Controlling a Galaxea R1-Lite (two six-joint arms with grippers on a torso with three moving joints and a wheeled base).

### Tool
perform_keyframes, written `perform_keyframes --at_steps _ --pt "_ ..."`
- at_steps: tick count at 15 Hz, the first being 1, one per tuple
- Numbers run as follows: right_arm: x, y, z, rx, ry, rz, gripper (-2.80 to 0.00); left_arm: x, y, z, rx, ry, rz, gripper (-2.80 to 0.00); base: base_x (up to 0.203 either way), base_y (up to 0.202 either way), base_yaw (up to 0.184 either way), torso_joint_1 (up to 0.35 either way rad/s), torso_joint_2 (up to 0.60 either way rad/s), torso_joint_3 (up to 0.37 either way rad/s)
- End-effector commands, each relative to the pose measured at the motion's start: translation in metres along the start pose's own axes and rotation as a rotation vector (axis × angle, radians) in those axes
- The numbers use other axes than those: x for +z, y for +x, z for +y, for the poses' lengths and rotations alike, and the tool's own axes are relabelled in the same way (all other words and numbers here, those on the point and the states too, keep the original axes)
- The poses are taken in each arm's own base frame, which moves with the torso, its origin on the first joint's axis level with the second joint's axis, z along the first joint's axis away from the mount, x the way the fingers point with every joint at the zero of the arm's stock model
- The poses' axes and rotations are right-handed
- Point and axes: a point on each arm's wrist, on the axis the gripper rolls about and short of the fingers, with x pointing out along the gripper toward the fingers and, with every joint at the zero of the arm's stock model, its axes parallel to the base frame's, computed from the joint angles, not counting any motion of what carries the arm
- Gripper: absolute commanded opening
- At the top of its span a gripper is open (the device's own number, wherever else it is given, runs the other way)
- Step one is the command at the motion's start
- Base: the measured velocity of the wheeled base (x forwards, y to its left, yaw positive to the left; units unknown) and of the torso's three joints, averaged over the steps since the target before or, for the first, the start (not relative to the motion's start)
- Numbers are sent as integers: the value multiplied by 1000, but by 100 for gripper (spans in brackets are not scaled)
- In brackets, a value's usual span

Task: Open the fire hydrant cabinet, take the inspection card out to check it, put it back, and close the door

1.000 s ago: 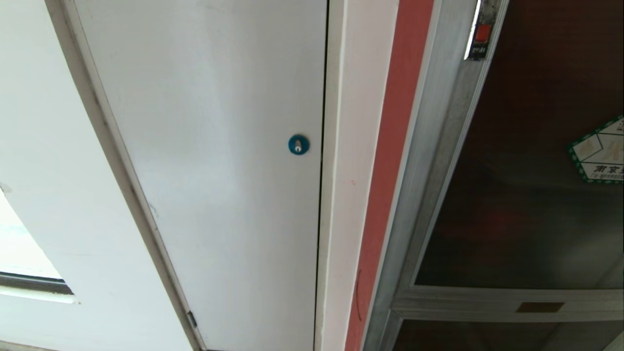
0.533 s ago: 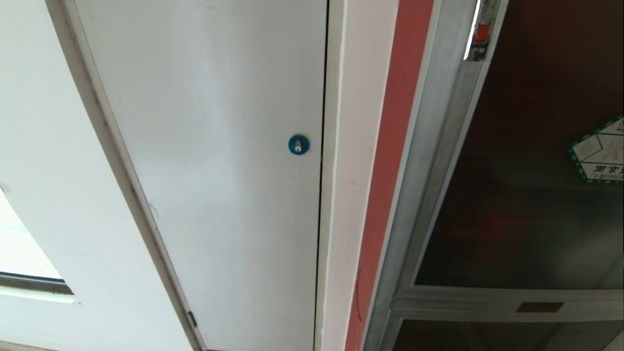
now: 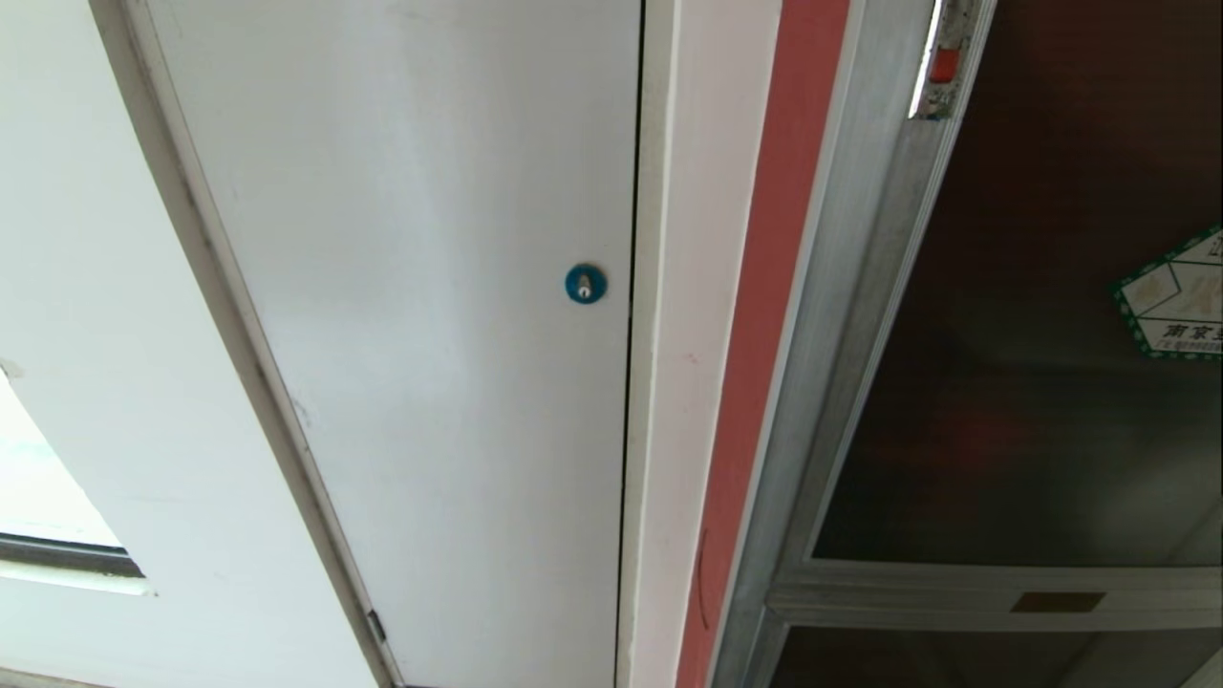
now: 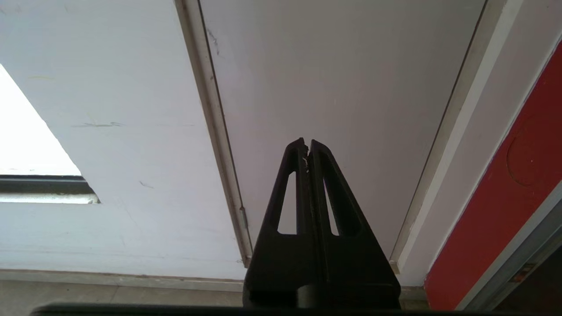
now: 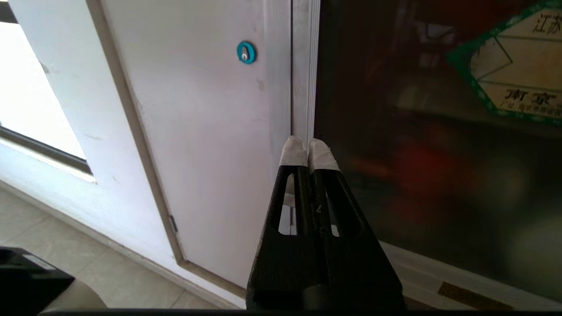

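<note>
The fire hydrant cabinet's silver frame (image 3: 841,287) runs down the right of the head view. Its door (image 3: 1032,382), dark tinted glass with a green-bordered sticker (image 3: 1180,301) and a small red latch (image 3: 944,65), lies flat in the frame. Red shapes show dimly through the glass (image 5: 417,166). The inspection card is hidden. My right gripper (image 5: 308,147) is shut and empty, its white-taped tips pointing at the door's silver edge (image 5: 301,66), a little short of it. My left gripper (image 4: 307,145) is shut and empty, facing the white panel. Neither arm shows in the head view.
A white panel (image 3: 430,334) with a round blue lock (image 3: 585,284) stands left of the cabinet, past a red wall strip (image 3: 764,334). A bright window opening (image 3: 38,478) is at far left. Tiled floor (image 5: 109,276) and a black part (image 5: 26,276) lie low on the left.
The head view holds steady. A small dark label under the red latch, seen one second ago, no longer shows.
</note>
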Motion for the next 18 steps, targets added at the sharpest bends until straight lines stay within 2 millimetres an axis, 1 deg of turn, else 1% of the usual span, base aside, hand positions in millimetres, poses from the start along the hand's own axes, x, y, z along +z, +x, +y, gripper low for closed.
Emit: perform_keyframes --at_steps 1,3,6,12,15,17,18 --pt "-21 -13 4 -29 -10 -22 -280 -3 1 0 0 0 11 -280 0 0 0 0 0 0" --pt "-33 -20 8 -66 -22 -44 -280 -3 1 0 0 0 11 -280 0 0 0 0 0 0" --pt "-50 -23 7 -127 -24 -42 -280 -3 1 0 0 0 11 -280 0 0 0 0 0 0" --pt "-102 -32 4 -162 -55 -31 -280 -3 1 0 0 0 12 -280 0 0 0 0 0 0" --pt "-114 -26 -1 -242 -61 -17 -280 -3 1 0 1 0 11 -280 0 0 0 0 0 0" --pt "-132 -16 -9 -313 -79 -16 -280 -3 1 0 1 0 11 -280 0 0 0 0 0 0" --pt "-138 -12 -11 -349 -89 -39 -280 -3 1 0 0 0 11 -280 0 0 0 0 0 0"
